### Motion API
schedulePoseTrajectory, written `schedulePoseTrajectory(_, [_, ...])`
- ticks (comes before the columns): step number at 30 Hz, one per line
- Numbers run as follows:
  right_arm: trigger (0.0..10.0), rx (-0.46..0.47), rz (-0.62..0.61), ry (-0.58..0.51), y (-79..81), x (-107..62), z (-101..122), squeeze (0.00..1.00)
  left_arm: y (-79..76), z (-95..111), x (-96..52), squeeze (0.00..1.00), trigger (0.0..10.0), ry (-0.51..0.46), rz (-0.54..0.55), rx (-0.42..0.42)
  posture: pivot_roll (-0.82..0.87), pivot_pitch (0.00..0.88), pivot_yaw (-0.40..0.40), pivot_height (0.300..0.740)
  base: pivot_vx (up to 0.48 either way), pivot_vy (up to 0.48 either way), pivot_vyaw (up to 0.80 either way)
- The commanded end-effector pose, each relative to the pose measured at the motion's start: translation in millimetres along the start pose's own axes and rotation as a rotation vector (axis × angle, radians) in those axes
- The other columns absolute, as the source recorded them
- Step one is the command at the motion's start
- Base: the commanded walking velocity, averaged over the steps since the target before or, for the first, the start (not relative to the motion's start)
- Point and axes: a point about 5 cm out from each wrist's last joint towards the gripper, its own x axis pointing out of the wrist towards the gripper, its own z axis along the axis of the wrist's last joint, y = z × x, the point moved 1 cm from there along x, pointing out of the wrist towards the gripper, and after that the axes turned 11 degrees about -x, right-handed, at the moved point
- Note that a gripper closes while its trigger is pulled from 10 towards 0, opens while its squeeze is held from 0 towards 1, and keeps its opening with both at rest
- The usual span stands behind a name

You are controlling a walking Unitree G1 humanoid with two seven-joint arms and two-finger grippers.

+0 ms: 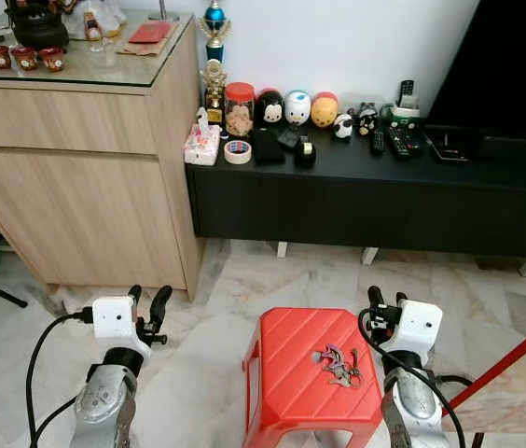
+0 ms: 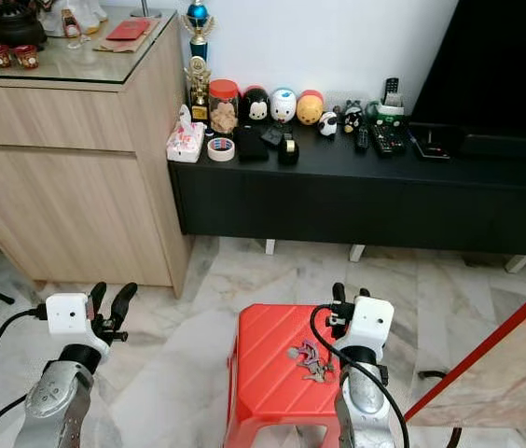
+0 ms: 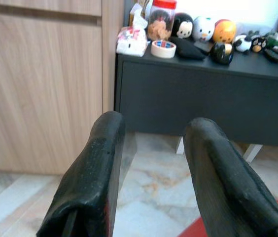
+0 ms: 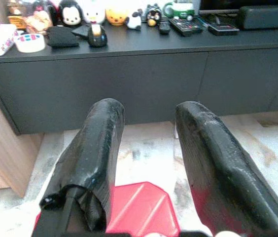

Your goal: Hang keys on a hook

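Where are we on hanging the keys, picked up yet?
Not yet. Done: the robot stands at the red stool. The keys lie loose on its top. In hand: nothing; the left hand and right hand are both open, the right beside the keys. Left: grasp the keys and hang them on a hook.

No legible text, brand or number is showing anywhere. The white tape roll with red and blue print (image 3: 163, 48) on the long black low bench (image 1: 356, 159) is carrying markings, too blurred to read. The red packet (image 1: 149, 33) on the glass-topped wooden cabinet (image 1: 76, 79) is showing no readable characters.
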Motion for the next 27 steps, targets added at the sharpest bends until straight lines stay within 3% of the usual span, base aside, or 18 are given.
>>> schedulePoseTrajectory(1, [10.0,0.006,0.005,0.008,-0.2,-1.6,-1.0,0.0,-2.3,1.2,-0.8,0.0,10.0,-0.003,0.002,-0.019,0.09,0.027,-0.093,0.72,0.0,0.0,0.0])
schedulePoseTrajectory(9, [10.0,0.017,-0.003,-0.017,-0.9,-0.9,3.6,0.0,-6.3,2.5,1.7,0.0,10.0,-0.002,-0.002,-0.026,0.09,0.037,-0.086,0.672,0.0,0.0,0.0])
schedulePoseTrajectory(27, [10.0,0.019,0.015,0.02,3.1,-0.8,-0.3,0.0,-6.9,5.9,4.2,0.0,10.0,0.005,0.0,0.005,0.1,0.051,-0.084,0.672,0.0,0.0,0.0])
